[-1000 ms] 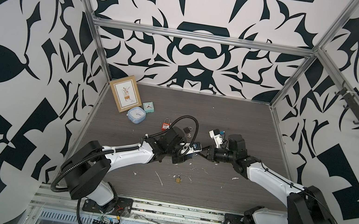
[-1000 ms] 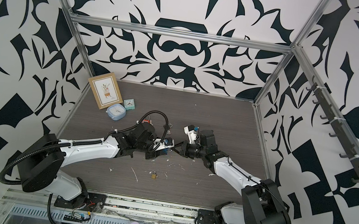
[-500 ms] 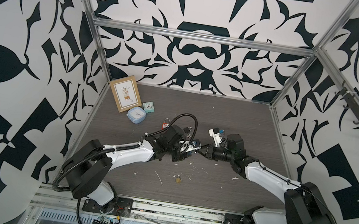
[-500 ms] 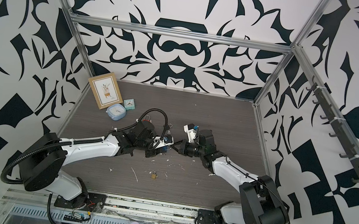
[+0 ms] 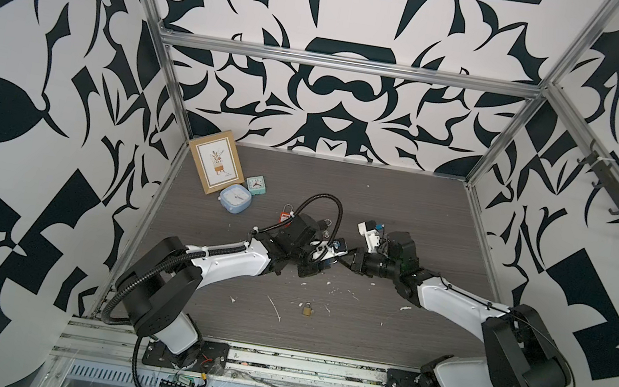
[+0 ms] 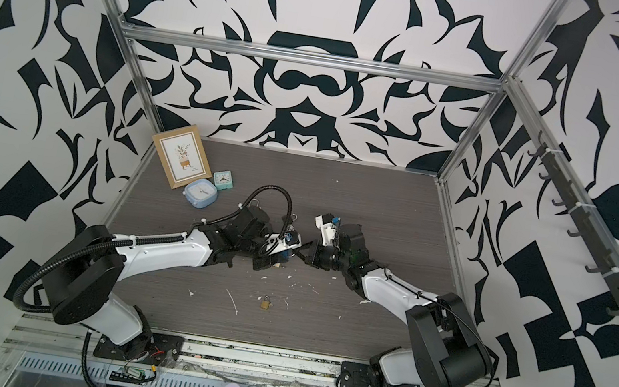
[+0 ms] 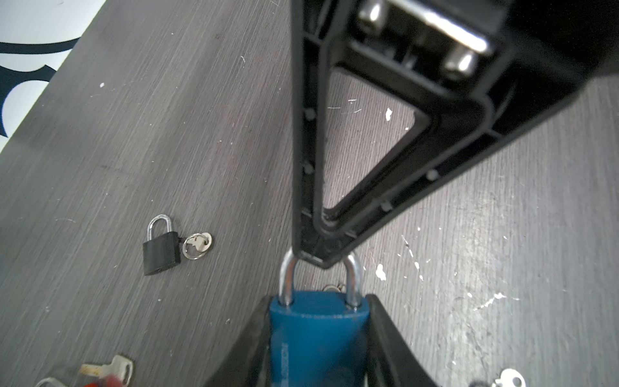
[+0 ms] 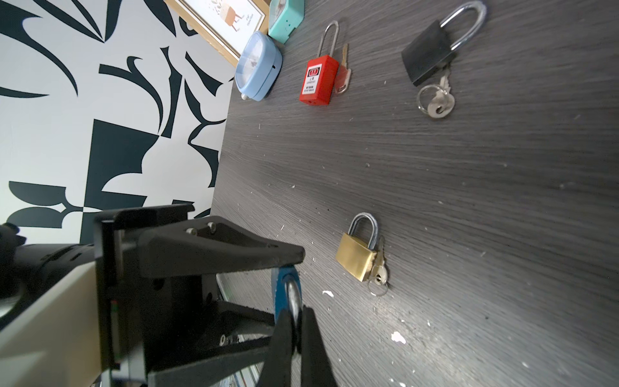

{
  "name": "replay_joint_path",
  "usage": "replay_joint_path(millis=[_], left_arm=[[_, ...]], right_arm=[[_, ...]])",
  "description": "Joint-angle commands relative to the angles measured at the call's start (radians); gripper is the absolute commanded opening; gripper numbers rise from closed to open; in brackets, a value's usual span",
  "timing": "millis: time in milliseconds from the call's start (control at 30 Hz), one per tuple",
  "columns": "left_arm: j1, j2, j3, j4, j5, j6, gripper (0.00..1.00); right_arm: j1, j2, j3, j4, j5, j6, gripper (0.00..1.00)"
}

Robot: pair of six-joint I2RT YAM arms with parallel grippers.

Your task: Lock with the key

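Observation:
A blue padlock (image 7: 318, 335) is clamped by its body between the fingers of my left gripper (image 7: 318, 300), well above the table; in both top views it shows at mid-table (image 5: 340, 246) (image 6: 289, 237). My right gripper (image 8: 296, 313) is shut on the top of the padlock's silver shackle (image 7: 288, 274); its black fingertips (image 7: 323, 258) meet there. In a top view the two grippers (image 5: 334, 249) (image 5: 349, 256) face each other tip to tip. Which key belongs to the blue padlock I cannot tell; no key shows in its body.
On the table lie a brass padlock with a key (image 8: 356, 256) (image 5: 307, 310), a red padlock with a red key (image 8: 318, 80), and a black padlock with ringed keys (image 8: 428, 58) (image 7: 160, 253). Two small clocks (image 5: 235, 197) and a picture frame (image 5: 215, 165) stand back left. White flecks litter the surface.
Both grippers, joined at the blue padlock, have shifted slightly toward the back of the table. Neither grip has changed.

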Motion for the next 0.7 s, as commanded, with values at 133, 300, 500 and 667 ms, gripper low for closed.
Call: replay_joint_path(millis=[133,300,500,667], left_arm=[[-0.037,-0.088,0.072,0.530,0.014,-0.042,0.00],[-0.038,-0.101,-0.024,0.496,-0.112,-0.163,0.00],[-0.038,-0.143,-0.135,0.456,-0.222,-0.368,0.00],[-0.038,-0.180,-0.160,0.425,-0.362,-0.564,0.00]], right_arm=[[0.075,-0.071,0.093,-0.371,-0.083,-0.123,0.01],[0.008,-0.164,0.175,-0.457,0.000,-0.160,0.21],[-0.058,-0.305,0.238,-0.494,0.127,-0.211,0.41],[-0.057,-0.447,0.183,-0.415,0.221,-0.256,0.51]])
